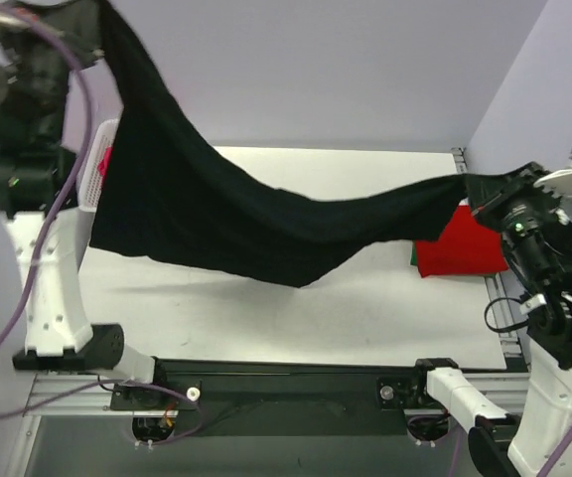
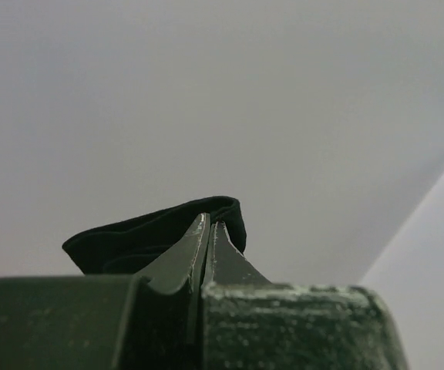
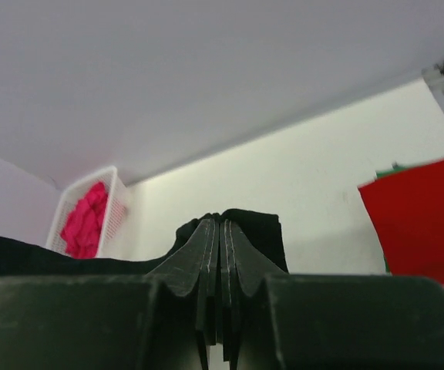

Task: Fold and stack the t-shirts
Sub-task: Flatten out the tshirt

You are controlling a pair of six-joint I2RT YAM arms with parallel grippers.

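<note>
The black t-shirt (image 1: 216, 204) hangs stretched in the air between my two grippers, sagging in the middle above the table. My left gripper (image 1: 95, 35) is raised high at the top left, shut on one end of the black cloth (image 2: 153, 235); its closed tips show in the left wrist view (image 2: 209, 223). My right gripper (image 1: 480, 194) at the right is shut on the other end (image 3: 257, 231), tips together in the right wrist view (image 3: 220, 223). The red t-shirt (image 1: 455, 248) lies folded at the table's right edge (image 3: 422, 223). The magenta-pink t-shirt (image 3: 87, 220) is bunched in the basket.
The white mesh basket (image 1: 97, 169) stands at the table's left edge behind the left arm, also seen in the right wrist view (image 3: 114, 208). The white table (image 1: 296, 318) has a metal rail along the right side (image 1: 509, 328). Something green peeks from under the red shirt (image 1: 414, 256).
</note>
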